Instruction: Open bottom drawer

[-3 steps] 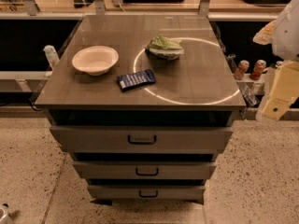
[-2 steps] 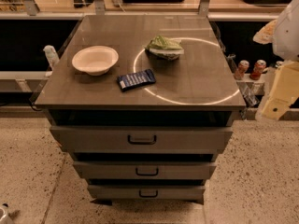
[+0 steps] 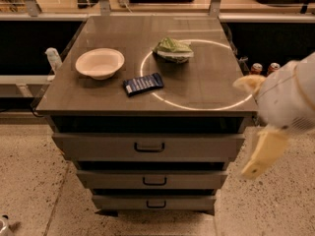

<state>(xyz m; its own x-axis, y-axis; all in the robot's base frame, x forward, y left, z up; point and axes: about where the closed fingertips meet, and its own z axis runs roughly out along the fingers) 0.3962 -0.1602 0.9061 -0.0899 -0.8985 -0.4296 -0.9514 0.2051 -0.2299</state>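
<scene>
The bottom drawer (image 3: 123,202) is the lowest and shallowest grey front of the cabinet, and its small black loop handle (image 3: 156,204) sits at its middle. It looks pushed in, with a dark gap above it. My gripper (image 3: 247,128) hangs at the right, beside the cabinet's front right corner at about the height of the top drawer. It is open, one pale yellow finger (image 3: 248,84) up and the other (image 3: 263,154) pointing down-left. It is well above and to the right of the bottom drawer and holds nothing.
On the cabinet top (image 3: 206,82) lie a white bowl (image 3: 100,63), a dark blue packet (image 3: 143,84) and a green bag (image 3: 173,50). The middle drawer (image 3: 113,179) and top drawer (image 3: 98,147) are above. Cans (image 3: 263,68) stand on the right shelf. Speckled floor (image 3: 29,181) surrounds the cabinet.
My gripper has moved down and to the left, closer to the cabinet's front right corner. The drawers and the things on top have not moved.
</scene>
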